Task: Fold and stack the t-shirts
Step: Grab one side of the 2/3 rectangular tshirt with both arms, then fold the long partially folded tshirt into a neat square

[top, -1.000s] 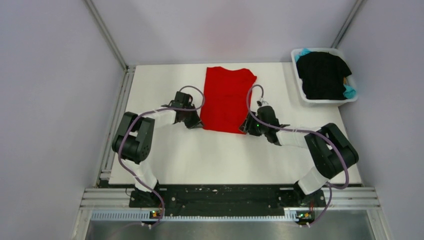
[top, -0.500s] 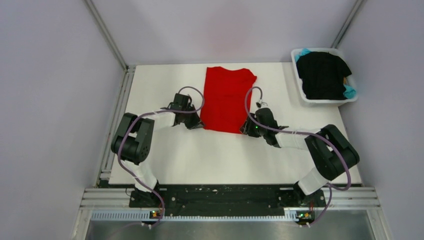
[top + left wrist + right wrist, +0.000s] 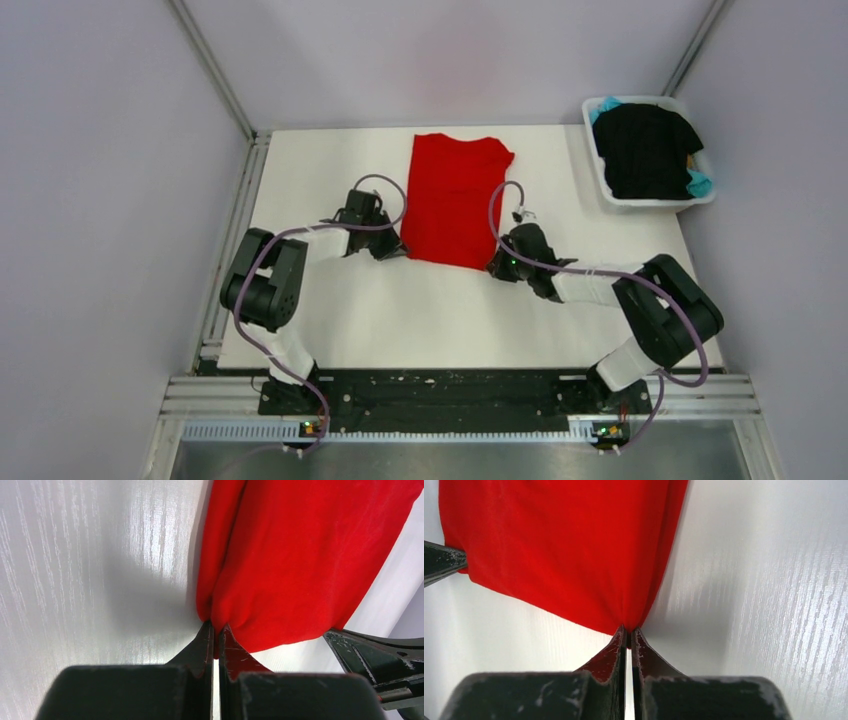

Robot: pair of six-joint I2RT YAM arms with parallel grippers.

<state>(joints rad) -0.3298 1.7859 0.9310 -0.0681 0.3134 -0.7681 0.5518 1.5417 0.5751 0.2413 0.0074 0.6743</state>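
My left end effector (image 3: 215, 630) pinches near left corner of red t-shirt (image 3: 455, 195); my right end effector (image 3: 628, 631) pinches near right corner. Shirt lies flat, middle of counter (image 3: 320, 310). Lift both corners level, carry evenly toward collar.

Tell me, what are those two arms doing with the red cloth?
They are folding a red shirt lying on the table. The left gripper is shut on its near left corner and the right gripper on its near right corner. A black shirt and a teal shirt sit in the tub at the far right.
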